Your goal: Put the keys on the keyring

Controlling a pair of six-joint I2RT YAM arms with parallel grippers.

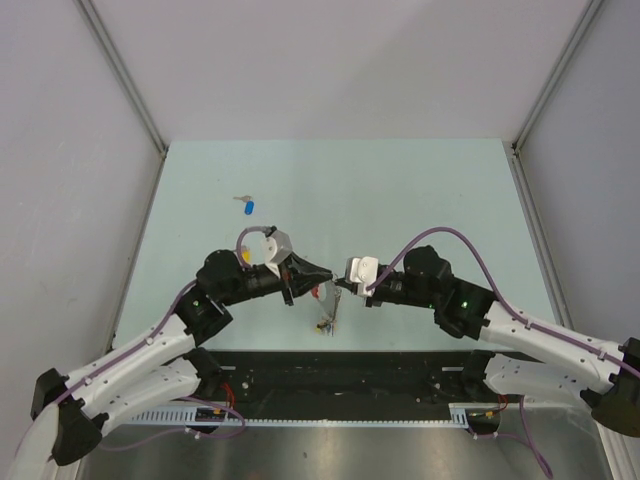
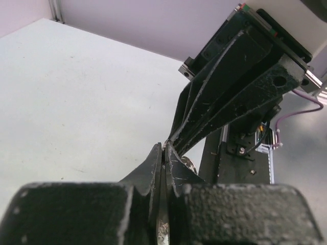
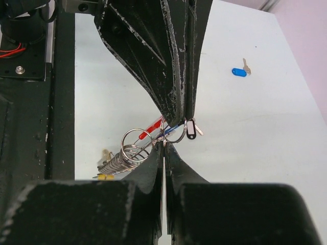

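Note:
The keyring (image 3: 176,137), silver wire with a red key tag, hangs above the table between both grippers, which meet tip to tip. My right gripper (image 3: 164,144) is shut on its wire from the right. My left gripper (image 3: 180,120) comes in from the left, shut on the same ring. A stack of small silver rings (image 3: 120,161) with a yellow-tagged key (image 3: 104,177) dangles from it. A loose blue-headed key (image 3: 238,72) (image 1: 248,206) lies on the table, far left of the grippers. In the left wrist view my left gripper (image 2: 164,147) is shut, and the ring is mostly hidden.
A small black-rimmed oval tag (image 3: 190,128) hangs on the ring beside the left fingertips. The pale green table (image 1: 420,190) stretches behind the grippers, with grey walls on three sides. A black base rail (image 1: 340,370) runs along the near edge under the arms.

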